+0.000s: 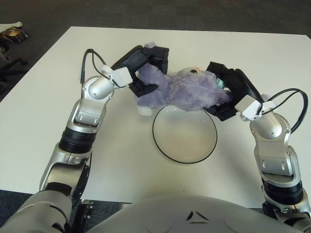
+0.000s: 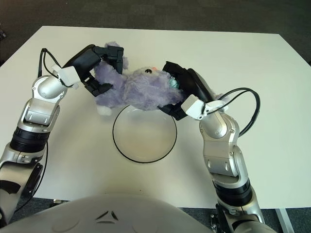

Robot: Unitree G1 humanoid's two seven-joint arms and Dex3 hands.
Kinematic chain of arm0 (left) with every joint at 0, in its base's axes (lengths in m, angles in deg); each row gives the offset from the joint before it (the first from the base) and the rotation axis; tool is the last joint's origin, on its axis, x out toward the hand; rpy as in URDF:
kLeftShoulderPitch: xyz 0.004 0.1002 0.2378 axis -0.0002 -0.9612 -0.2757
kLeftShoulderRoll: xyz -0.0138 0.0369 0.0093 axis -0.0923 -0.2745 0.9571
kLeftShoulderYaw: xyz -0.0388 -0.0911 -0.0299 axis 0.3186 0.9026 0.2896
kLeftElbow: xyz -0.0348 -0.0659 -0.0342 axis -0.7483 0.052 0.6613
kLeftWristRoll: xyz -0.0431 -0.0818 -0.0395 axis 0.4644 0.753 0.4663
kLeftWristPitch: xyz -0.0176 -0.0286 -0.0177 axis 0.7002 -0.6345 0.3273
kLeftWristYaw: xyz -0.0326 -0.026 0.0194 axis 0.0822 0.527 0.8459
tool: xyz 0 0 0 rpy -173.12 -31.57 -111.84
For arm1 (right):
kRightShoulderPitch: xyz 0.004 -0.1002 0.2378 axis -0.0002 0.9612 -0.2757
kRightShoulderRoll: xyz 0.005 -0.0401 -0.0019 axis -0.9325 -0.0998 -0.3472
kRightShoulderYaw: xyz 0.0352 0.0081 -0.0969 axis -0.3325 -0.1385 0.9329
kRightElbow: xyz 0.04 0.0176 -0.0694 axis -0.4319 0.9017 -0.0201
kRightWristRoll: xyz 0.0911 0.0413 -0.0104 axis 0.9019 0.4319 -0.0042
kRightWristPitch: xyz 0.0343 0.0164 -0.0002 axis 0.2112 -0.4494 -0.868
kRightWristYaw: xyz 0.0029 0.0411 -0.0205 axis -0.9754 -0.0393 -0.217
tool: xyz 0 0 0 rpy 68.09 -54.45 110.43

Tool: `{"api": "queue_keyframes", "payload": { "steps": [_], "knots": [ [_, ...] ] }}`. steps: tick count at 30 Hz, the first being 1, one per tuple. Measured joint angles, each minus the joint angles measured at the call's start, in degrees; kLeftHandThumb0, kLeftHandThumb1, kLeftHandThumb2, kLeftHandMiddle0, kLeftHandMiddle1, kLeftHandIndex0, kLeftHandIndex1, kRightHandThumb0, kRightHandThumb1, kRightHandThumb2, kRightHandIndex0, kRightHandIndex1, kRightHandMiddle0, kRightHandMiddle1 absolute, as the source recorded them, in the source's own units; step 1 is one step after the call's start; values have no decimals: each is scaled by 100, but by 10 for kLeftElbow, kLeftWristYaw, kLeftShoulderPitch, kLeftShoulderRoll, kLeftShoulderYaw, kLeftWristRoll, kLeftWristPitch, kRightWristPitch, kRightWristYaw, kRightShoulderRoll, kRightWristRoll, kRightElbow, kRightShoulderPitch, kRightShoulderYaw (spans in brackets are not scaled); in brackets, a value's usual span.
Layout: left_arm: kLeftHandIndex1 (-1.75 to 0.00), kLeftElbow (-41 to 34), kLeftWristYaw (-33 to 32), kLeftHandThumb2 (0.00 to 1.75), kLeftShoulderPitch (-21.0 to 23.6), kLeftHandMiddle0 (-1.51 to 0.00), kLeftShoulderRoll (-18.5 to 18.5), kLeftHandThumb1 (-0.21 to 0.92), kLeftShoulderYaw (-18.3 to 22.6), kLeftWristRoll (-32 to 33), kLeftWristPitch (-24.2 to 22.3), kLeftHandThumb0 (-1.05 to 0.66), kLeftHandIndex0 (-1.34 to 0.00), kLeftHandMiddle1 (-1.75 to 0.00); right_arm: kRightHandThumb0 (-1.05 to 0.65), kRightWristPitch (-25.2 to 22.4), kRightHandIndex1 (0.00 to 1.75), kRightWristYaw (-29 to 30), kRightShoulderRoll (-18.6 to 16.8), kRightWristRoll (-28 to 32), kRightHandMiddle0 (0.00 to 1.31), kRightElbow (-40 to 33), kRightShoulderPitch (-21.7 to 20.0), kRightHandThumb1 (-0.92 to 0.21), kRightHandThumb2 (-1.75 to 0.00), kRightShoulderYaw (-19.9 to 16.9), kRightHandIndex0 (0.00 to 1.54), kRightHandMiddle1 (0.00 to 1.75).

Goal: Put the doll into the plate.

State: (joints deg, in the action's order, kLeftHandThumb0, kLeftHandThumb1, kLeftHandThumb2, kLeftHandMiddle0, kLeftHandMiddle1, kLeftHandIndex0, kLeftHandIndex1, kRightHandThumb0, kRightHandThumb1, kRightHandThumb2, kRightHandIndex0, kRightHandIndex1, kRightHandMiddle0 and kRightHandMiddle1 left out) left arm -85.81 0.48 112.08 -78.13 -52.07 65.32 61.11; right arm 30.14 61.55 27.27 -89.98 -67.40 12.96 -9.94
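Observation:
A fluffy purple doll point(image 1: 180, 90) hangs lengthwise between my two hands, just above the far rim of the plate. My left hand point(image 1: 147, 68) is shut on its left end, where a white foot pokes out below. My right hand point(image 1: 224, 95) is shut on its right end, by the head with a dark eye and a bit of teal. The clear round plate point(image 1: 164, 144) with a dark rim lies on the white table point(image 1: 43, 102) in front of me, with nothing in it. In the right eye view the doll point(image 2: 141, 90) overlaps the plate's point(image 2: 121, 148) far edge.
The table's far edge meets dark carpet point(image 1: 194, 14). A small cluttered object point(image 1: 13, 34) lies on the floor at the far left, off the table.

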Motion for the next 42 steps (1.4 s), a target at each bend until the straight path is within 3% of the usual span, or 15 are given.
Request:
{"api": "queue_keyframes", "payload": {
  "steps": [7, 21, 42],
  "knots": [
    [-175, -17, 16, 159, -6, -80, 0, 9, 0, 19, -15, 57, -92, -175, 56, -5, 175, 0, 2, -8, 101, -15, 7, -11, -157, 0, 78, 175],
    [-175, -13, 37, 162, -8, -82, 24, 7, 0, 71, 5, 58, -95, -175, 55, -1, 175, -21, 29, -3, 97, -51, 40, -12, -155, -26, 77, 175],
    [-175, -62, 25, 160, -33, -81, 53, 8, -24, 65, -73, 57, -91, -175, 55, -11, 175, -77, 78, 8, 96, -58, 37, -12, -155, -63, 77, 175]
  ]
}}
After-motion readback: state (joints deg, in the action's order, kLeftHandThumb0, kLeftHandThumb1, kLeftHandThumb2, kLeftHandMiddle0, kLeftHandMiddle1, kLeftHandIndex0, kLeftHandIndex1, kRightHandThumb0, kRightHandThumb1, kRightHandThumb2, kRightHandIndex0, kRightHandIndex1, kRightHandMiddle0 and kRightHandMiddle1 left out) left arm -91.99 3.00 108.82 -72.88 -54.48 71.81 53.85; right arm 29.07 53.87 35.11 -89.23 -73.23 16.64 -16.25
